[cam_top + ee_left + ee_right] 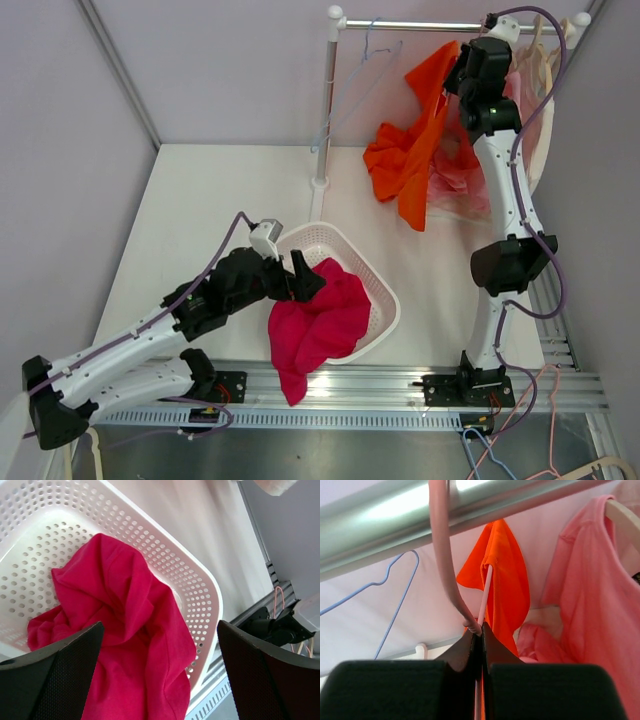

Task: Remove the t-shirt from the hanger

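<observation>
An orange t-shirt [410, 160] hangs half off a pink hanger [442, 565] on the metal rail [440, 25]; one end is still caught on the hanger's arm [495, 575]. My right gripper [481, 632] is up at the rail and shut on the pink hanger just below its hook. It also shows in the top view [470, 70]. My left gripper [300, 275] is open and empty, over a white basket [375, 275]. A crimson t-shirt [130, 630] lies in the basket and spills over its near rim.
A pink t-shirt [600, 605] hangs on another hanger to the right. A bare blue wire hanger [395, 585] hangs on the rail to the left. The rail's white post [325, 110] stands behind the basket. Loose hangers [500, 455] lie past the table's front edge.
</observation>
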Robot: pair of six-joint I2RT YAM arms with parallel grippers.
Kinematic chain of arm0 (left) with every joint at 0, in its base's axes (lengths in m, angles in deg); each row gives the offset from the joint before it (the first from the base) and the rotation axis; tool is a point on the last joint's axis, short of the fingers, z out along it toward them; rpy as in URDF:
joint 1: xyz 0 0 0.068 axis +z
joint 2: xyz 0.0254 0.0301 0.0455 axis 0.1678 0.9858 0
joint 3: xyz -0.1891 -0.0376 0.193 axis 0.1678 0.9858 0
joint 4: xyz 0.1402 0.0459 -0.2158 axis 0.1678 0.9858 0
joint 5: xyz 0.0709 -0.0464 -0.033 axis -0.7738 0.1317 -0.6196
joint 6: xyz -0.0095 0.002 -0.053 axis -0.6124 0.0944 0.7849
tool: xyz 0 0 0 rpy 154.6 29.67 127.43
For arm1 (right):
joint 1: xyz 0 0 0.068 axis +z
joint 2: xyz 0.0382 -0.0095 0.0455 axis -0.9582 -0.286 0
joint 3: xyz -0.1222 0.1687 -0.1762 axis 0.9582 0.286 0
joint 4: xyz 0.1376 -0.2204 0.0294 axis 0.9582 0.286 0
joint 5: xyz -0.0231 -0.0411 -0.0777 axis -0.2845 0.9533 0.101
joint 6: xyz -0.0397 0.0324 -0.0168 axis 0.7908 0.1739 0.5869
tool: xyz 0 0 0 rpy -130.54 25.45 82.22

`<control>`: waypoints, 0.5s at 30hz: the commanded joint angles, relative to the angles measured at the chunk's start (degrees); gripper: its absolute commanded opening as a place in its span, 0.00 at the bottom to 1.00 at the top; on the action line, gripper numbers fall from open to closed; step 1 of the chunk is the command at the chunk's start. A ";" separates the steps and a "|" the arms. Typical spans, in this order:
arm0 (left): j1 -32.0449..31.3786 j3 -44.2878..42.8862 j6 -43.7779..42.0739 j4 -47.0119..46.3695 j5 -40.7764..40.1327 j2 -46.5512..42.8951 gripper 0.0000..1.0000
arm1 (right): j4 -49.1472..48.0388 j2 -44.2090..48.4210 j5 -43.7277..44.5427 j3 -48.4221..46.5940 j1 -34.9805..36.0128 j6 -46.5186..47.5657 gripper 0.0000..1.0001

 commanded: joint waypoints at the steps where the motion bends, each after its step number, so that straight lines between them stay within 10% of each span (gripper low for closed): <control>1: -0.88 -1.97 -3.64 -3.68 3.67 0.70 0.99 | -3.97 5.23 -5.36 -3.61 0.05 0.65 0.00; 15: -11.77 -5.23 -20.65 -14.12 -4.41 3.95 1.00 | 4.89 20.95 -3.28 10.34 2.60 -3.62 0.00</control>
